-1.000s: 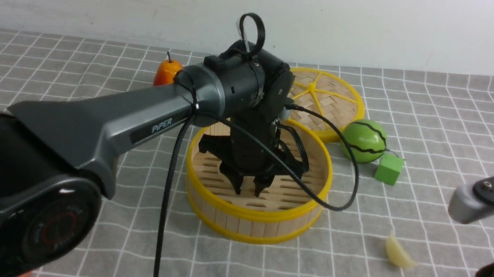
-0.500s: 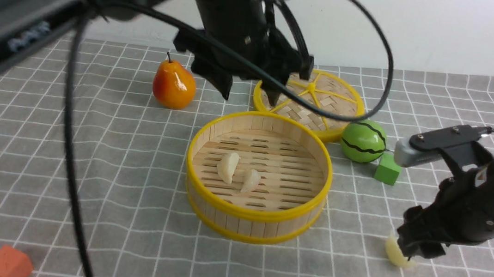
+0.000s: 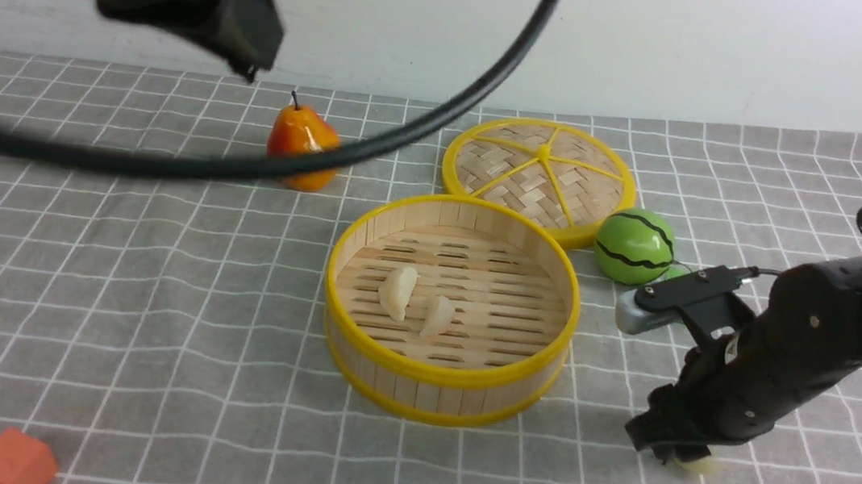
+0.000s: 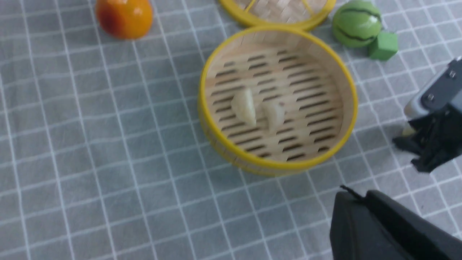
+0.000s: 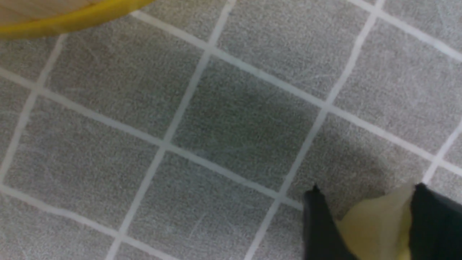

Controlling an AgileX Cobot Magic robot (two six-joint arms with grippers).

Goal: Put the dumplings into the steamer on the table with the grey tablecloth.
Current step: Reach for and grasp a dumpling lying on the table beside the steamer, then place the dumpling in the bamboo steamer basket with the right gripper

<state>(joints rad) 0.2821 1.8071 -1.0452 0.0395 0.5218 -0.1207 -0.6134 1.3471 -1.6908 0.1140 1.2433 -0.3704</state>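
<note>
The steamer stands mid-table on the grey tablecloth. Two dumplings lie side by side on its slatted floor; they also show in the left wrist view. The third dumpling lies on the cloth to the right of the steamer. My right gripper is down on it, with a finger against each side of the dumpling. My left gripper is raised high at the front left, shut and empty.
An orange pear stands at the back left. The woven lid lies behind the steamer. A green watermelon ball and a green cube sit at the right, an orange cube at the front left. The left arm's cable crosses the view.
My left gripper lifted out of the steamer, leaving a dumpling there, and swung up to the front left. My right gripper came down over the third dumpling and is closing on it.
</note>
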